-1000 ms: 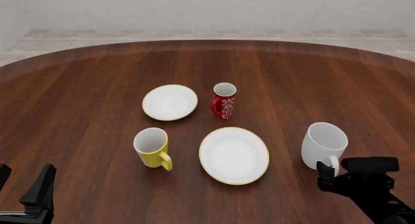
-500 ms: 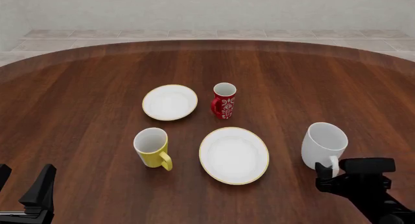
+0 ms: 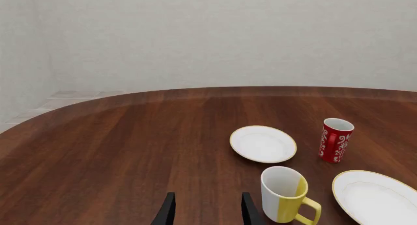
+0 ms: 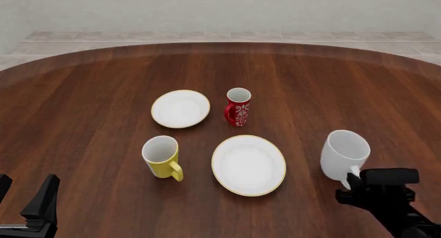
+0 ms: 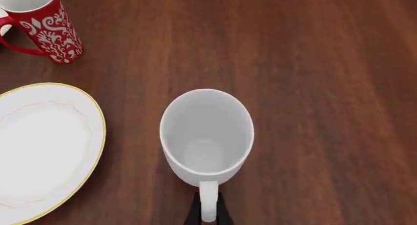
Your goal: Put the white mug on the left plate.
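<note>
The white mug [image 4: 344, 154] stands on the table at the near right, its loop handle turned toward me. My right gripper [image 4: 355, 185] is shut on that handle, and in the right wrist view the dark fingers [image 5: 193, 214] pinch the handle just below the white mug [image 5: 207, 137]. The left plate [image 4: 180, 109], small with a gold rim, lies empty at mid-left, far from the mug; the left wrist view shows the left plate [image 3: 262, 143] too. My left gripper [image 4: 24, 199] rests open at the near-left corner, holding nothing, with its fingers [image 3: 167, 211] spread.
A larger gold-rimmed plate [image 4: 248, 164] lies between the white mug and a yellow mug [image 4: 161, 156]. A red patterned mug [image 4: 238, 107] stands just right of the left plate. The round wooden table [image 4: 82, 93] stretches away to the far wall.
The right gripper's fingers have closed in on the white mug's handle. The mug has shifted very slightly. The left arm has not moved.
</note>
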Robot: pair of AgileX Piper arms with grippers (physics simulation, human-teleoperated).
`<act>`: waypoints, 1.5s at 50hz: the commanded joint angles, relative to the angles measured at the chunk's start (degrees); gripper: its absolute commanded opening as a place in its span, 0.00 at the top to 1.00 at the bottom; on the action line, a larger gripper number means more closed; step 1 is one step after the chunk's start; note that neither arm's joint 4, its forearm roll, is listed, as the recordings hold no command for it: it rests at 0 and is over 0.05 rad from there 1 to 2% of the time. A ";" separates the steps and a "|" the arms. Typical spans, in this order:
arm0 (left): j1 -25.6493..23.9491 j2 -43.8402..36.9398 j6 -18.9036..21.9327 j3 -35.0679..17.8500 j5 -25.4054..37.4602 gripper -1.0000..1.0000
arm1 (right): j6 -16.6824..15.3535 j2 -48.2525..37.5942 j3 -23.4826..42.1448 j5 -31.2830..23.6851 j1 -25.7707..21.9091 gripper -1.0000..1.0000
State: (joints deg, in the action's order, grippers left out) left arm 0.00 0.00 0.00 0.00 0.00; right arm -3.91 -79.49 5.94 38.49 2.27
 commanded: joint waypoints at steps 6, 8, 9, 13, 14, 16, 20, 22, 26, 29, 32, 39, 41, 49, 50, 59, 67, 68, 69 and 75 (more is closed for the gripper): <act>0.00 0.00 0.00 0.00 0.00 0.00 | -0.38 0.95 0.00 -0.27 1.08 1.00; 0.00 0.00 0.00 0.00 0.00 0.00 | -0.38 1.01 0.04 -0.36 0.92 1.00; 0.00 0.00 0.00 0.00 0.00 0.00 | -0.50 1.06 0.02 -0.36 1.10 1.00; 0.00 0.00 0.00 0.00 0.00 0.00 | -0.50 1.23 -0.03 -0.43 0.97 1.00; 0.00 0.00 0.00 0.00 0.00 0.00 | -0.51 1.25 -0.04 -0.44 0.94 1.00; 0.00 0.00 0.00 0.00 0.00 0.00 | -0.58 1.29 -0.07 -0.42 1.05 1.00; 0.00 0.00 0.00 0.00 0.00 0.00 | -0.68 1.85 -0.03 -0.94 0.92 1.00; 0.00 0.00 0.00 0.00 0.00 0.00 | -0.89 2.77 0.16 -1.94 0.76 1.00; 0.00 0.00 0.00 0.00 0.00 0.00 | -1.22 5.02 0.54 -4.05 0.71 1.00; 0.00 0.00 0.00 0.00 0.00 0.00 | -1.36 6.16 0.87 -5.22 0.74 1.00; 0.00 0.00 0.00 0.00 0.00 0.00 | -1.82 7.65 1.46 -6.89 0.50 1.00; 0.00 0.00 0.00 0.00 0.00 0.00 | -2.66 13.12 3.64 -13.29 -0.48 1.00; 0.00 0.00 0.00 0.00 0.00 0.00 | -2.87 13.70 3.88 -13.95 -0.59 1.00; 0.00 0.00 0.00 0.00 0.00 0.00 | -4.35 18.85 6.47 -20.25 -1.01 1.00; 0.00 0.00 0.00 0.00 0.00 0.00 | -4.29 19.64 7.03 -21.38 -1.26 1.00; 0.00 0.00 0.00 0.00 0.00 0.00 | -5.23 23.68 11.30 -27.77 -2.83 1.00; 0.00 0.00 0.00 0.00 0.00 0.00 | -6.62 23.93 13.61 -29.53 -3.81 1.00; 0.00 0.00 0.00 0.00 0.00 0.00 | -6.56 23.89 14.21 -29.87 -4.01 1.00; 0.00 0.00 0.00 0.00 0.00 0.00 | -6.34 24.00 14.71 -30.36 -4.27 1.00; 0.00 0.00 0.00 0.00 0.00 0.00 | -7.11 23.36 16.44 -30.79 -4.94 1.00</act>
State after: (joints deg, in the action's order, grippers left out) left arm 0.00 0.00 0.00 0.00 0.00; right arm -10.33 -56.78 18.99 10.18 -1.40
